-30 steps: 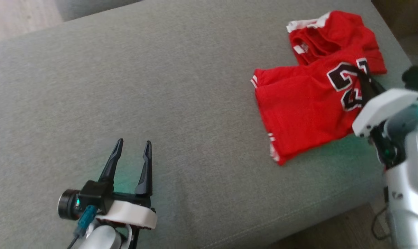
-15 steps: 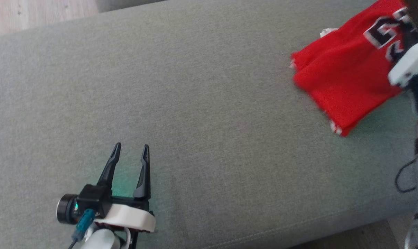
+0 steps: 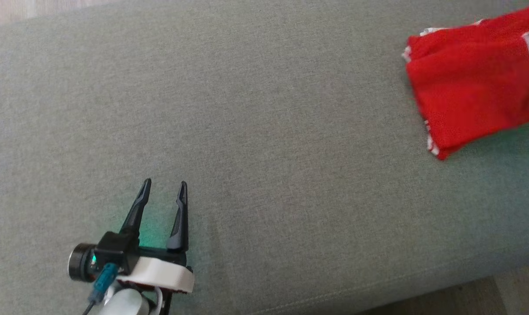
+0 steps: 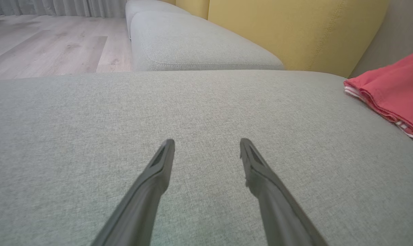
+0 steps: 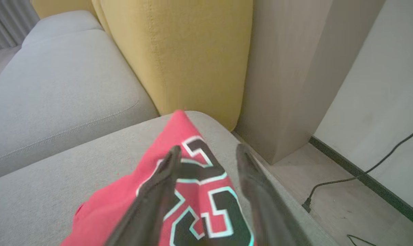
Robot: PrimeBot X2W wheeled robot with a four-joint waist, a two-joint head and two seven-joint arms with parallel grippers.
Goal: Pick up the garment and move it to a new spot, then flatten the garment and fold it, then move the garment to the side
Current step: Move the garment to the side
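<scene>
I see the jersey (image 3: 470, 78) folded at the cushion's (image 3: 264, 109) far right corner, its right part cut off by the head view's edge. In the left wrist view its (image 4: 394, 85) stacked hems with white trim face the middle of the cushion. In the right wrist view it (image 5: 180, 128) runs along the cushion's right edge, its tip just short of the yellow backrest (image 5: 179, 51).

My right gripper (image 5: 207, 148) has its 2 fingers apart, hanging over the black number, with the right finger over the cushion's right edge. Beyond that edge the floor carries a cable (image 5: 363, 174).

My left gripper (image 3: 165, 182) is at the near left of the cushion, fingers spread and pointing toward the far edge, just above the cloth (image 4: 207, 141). A wide stretch of grey cloth lies between it and the jersey. Past the far edge is a 2nd seat (image 4: 192, 44) and wood floor (image 4: 49, 44).
</scene>
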